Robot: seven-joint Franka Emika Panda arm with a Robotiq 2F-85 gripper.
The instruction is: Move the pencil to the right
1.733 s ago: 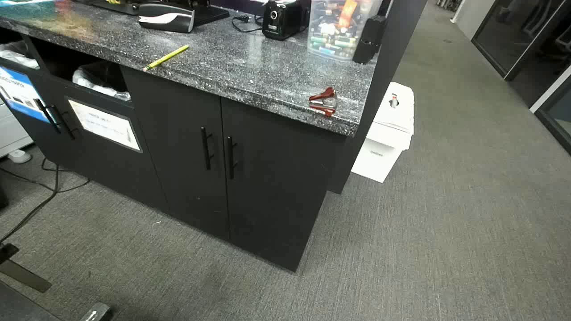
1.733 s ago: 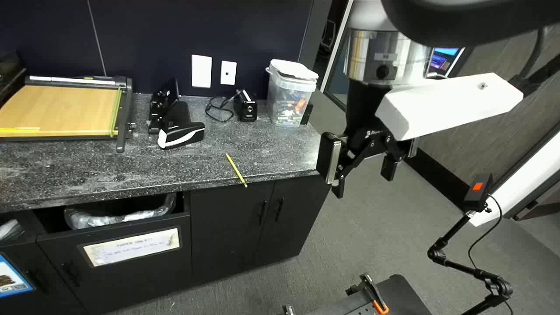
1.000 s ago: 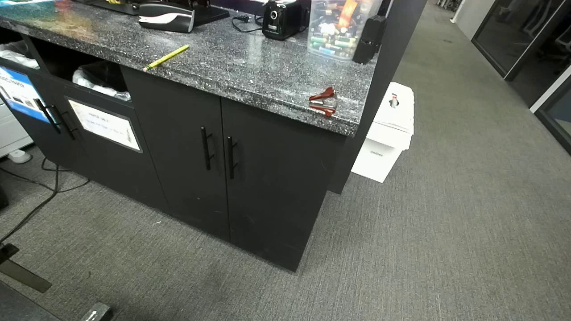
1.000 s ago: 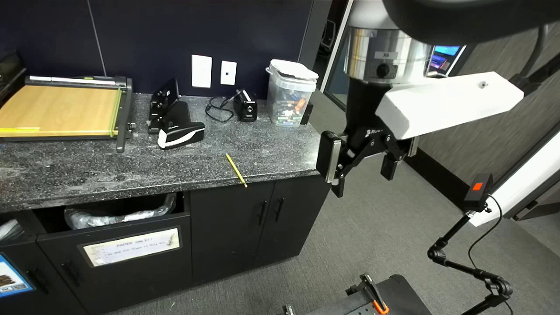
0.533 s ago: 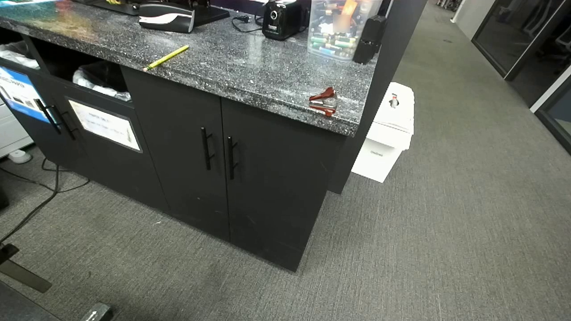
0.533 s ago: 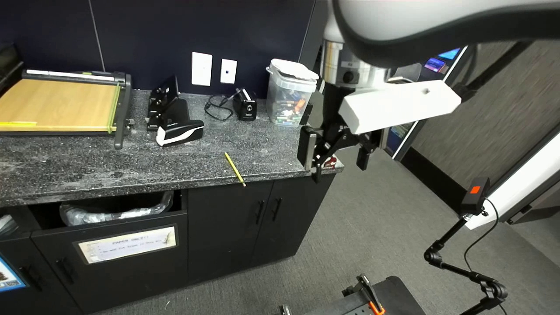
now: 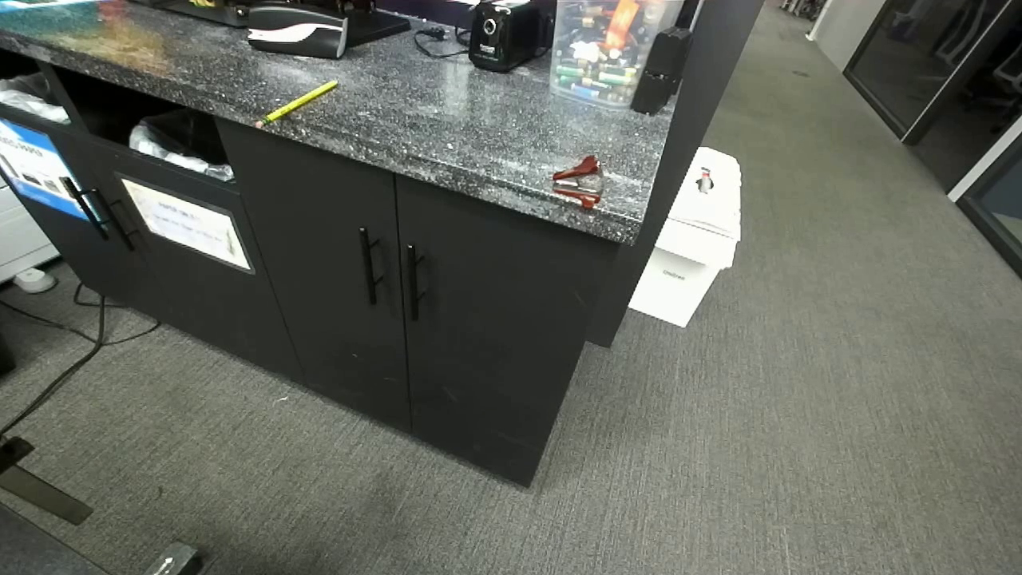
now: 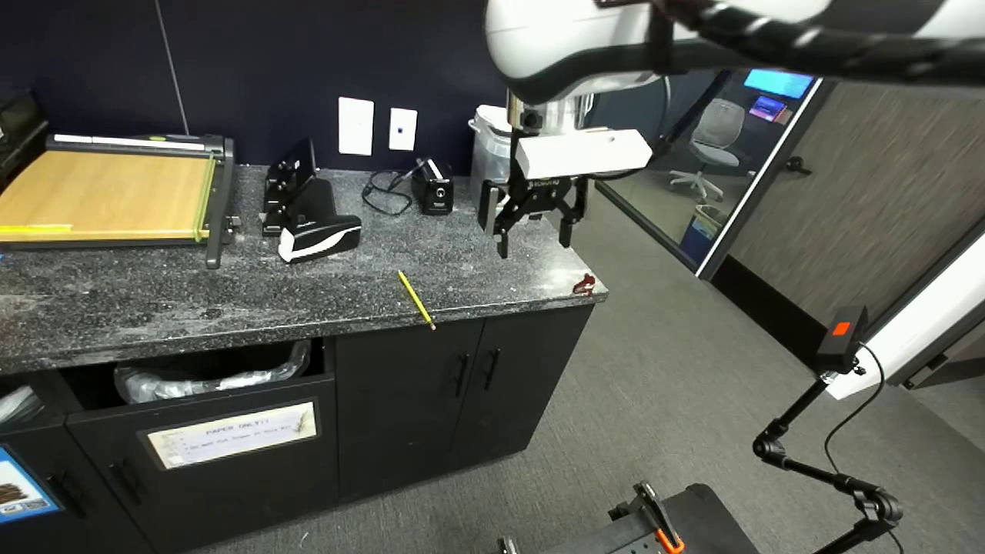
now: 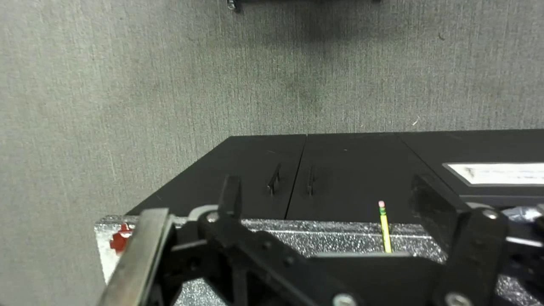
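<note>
The thin yellow pencil [image 7: 297, 105] lies on the speckled dark counter [image 8: 462, 281]. Its pink eraser end sticks out past the front edge; it also shows in an exterior view [image 8: 416, 300]. My gripper [image 8: 535, 240] is open and empty, above the right part of the counter, right of the pencil and apart from it. It is not in view in an exterior view that shows the cabinet front. In the wrist view the gripper [image 9: 331, 193] has its fingers wide apart. The pencil [image 9: 384, 227] appears between them, nearer the right finger, its tip end hidden by the gripper body.
A small red object [image 8: 585, 286] lies at the counter's right front corner. A clear bin of batteries [image 7: 591, 80] stands at the back right, partly behind my gripper. A pencil sharpener [image 8: 437, 192], a black-and-white stapler [image 8: 319, 238] and a paper cutter [image 8: 108, 192] stand farther left.
My gripper has moved left and toward the back, from beyond the counter's right end to above the counter. The red object has come into view from behind it. The pencil has not moved.
</note>
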